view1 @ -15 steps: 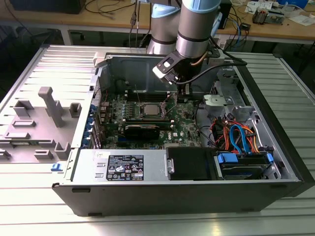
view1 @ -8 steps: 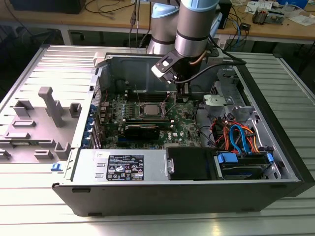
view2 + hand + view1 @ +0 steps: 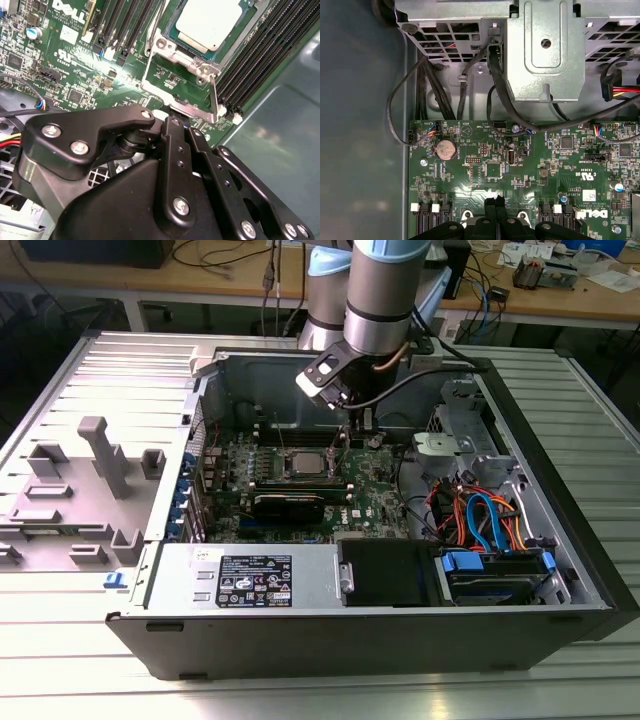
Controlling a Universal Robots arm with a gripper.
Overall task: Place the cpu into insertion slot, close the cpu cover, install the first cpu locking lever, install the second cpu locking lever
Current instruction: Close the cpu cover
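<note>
The cpu (image 3: pixel 210 21) lies flat in the insertion slot (image 3: pixel 303 462) on the green motherboard, its silvery top showing. The cpu cover (image 3: pixel 172 75), a silvery frame, stands open beside the chip. A thin metal locking lever (image 3: pixel 214 97) runs along the socket's edge beside the memory slots. My gripper (image 3: pixel 182 125) hovers just off the socket's corner, close to that lever's end, and its black fingers are pressed together with nothing seen between them. In the exterior view my gripper (image 3: pixel 343 448) hangs to the right of the socket. The shut fingertips (image 3: pixel 490 201) also show over the board in the first wrist view.
Long black memory slots (image 3: pixel 260 65) flank the socket. A grey drive cage (image 3: pixel 545 45) with black cables (image 3: pixel 497 95) stands at the board's edge. Coloured cables (image 3: pixel 480 520) and a blue-tabbed drive (image 3: pixel 465 565) fill the case's right side. A grey fixture plate (image 3: pixel 80 490) lies at the exterior view's left.
</note>
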